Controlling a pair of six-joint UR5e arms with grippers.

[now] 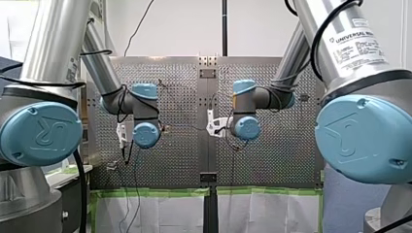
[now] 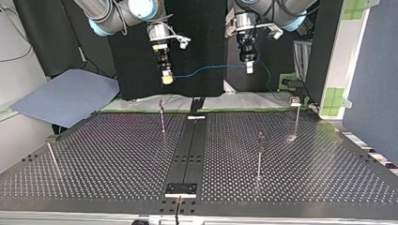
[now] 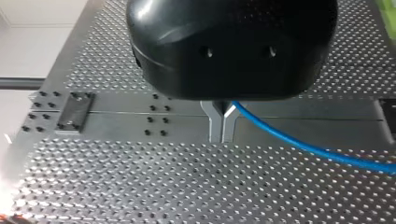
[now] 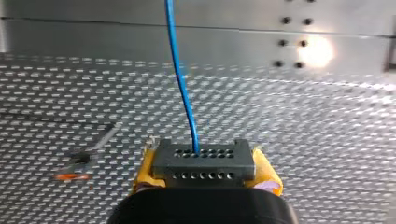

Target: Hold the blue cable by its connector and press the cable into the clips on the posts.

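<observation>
The right gripper (image 4: 204, 171) is closed on the dark connector (image 4: 203, 159), with its yellow pads (image 4: 145, 169) pressed against the connector's two sides. From the connector the blue cable (image 4: 182, 84) runs ahead through the air to the left gripper (image 3: 222, 125), whose metal fingers are pinched together on it. Only the connector end is held high over the desk (image 2: 117, 154). The posts (image 2: 162, 119) stand well below the connector, and no clip has been reached yet. For the step to be done well, the connector should be gripped firmly, the cable drawn lightly taut, and the span lowered squarely onto a clip rather than beside it. The word "UNIVERSAL" can be read on a label (image 1: 358, 44) on the right arm; the smaller print cannot be made out.
</observation>
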